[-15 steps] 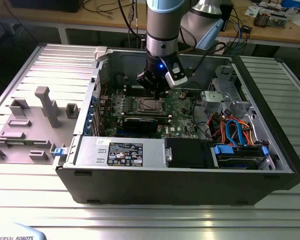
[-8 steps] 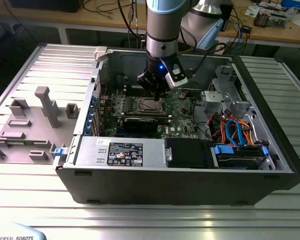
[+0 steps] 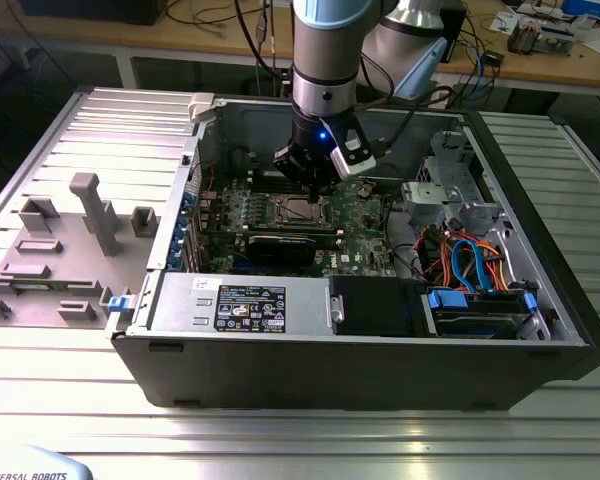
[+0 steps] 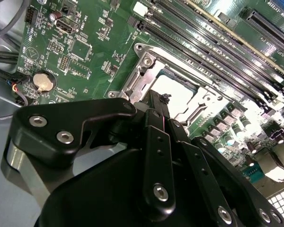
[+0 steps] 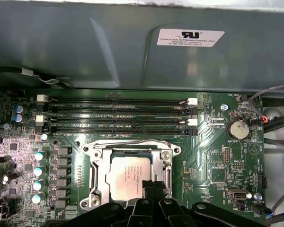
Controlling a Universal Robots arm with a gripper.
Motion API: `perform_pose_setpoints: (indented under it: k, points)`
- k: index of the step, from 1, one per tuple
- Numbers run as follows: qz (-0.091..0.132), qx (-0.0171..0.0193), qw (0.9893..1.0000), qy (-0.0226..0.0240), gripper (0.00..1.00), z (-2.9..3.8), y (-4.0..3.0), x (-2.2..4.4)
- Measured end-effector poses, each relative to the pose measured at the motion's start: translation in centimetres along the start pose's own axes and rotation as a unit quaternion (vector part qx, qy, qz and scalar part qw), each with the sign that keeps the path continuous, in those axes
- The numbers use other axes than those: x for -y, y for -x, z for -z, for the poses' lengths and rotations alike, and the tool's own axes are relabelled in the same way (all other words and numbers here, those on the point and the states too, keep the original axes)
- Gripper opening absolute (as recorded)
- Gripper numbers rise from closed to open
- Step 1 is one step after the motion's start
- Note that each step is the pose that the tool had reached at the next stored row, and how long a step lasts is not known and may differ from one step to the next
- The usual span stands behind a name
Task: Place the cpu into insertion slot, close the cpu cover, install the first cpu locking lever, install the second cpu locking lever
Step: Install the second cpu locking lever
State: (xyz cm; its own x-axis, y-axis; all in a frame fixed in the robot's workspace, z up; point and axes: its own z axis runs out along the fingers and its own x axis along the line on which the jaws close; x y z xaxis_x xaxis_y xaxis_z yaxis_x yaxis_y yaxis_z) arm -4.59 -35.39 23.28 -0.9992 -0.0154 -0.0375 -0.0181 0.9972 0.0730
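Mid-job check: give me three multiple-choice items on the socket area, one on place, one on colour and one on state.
1. Where is the cpu?
A. in the insertion slot
B. on the grey tray outside the case
C. on the drive cage

2. What colour is the circuit board?
A. blue
B. green
C. red

3. How does the cpu cover sit?
A. raised upright
B. taken off
C. lying flat around the chip

Answers:
1. A, its silver top shows inside the socket surround.
2. B, it is green in both wrist views.
3. C, the frame borders the chip on all visible sides.
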Motion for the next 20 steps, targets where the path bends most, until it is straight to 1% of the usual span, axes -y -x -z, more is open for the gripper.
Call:
perform_pose_setpoints:
  k: [6,9,10,12,13,15,18,20]
  points:
    - [0.000,0.0000,1.0000,0.0001,0.11,0.04,-0.01,0.58]
    - [0.000,0.0000,1.0000,-0.0001,0.11,0.08,-0.02,0.63]
    - [0.000,0.0000,1.0000,-0.0001,0.11,0.15,-0.02,0.63]
    - [0.000,0.0000,1.0000,0.0000,0.11,0.69,0.01,0.58]
    - [0.000,0.0001,1.0000,0.0000,0.11,0.77,0.02,0.58]
    - [0.000,0.0000,1.0000,0.0000,0.11,0.78,0.02,0.64]
    - [0.000,0.0000,1.0000,0.0000,0.11,0.81,0.01,1.08]
    - [0.000,0.0000,1.0000,0.0000,0.11,0.82,0.00,1.17]
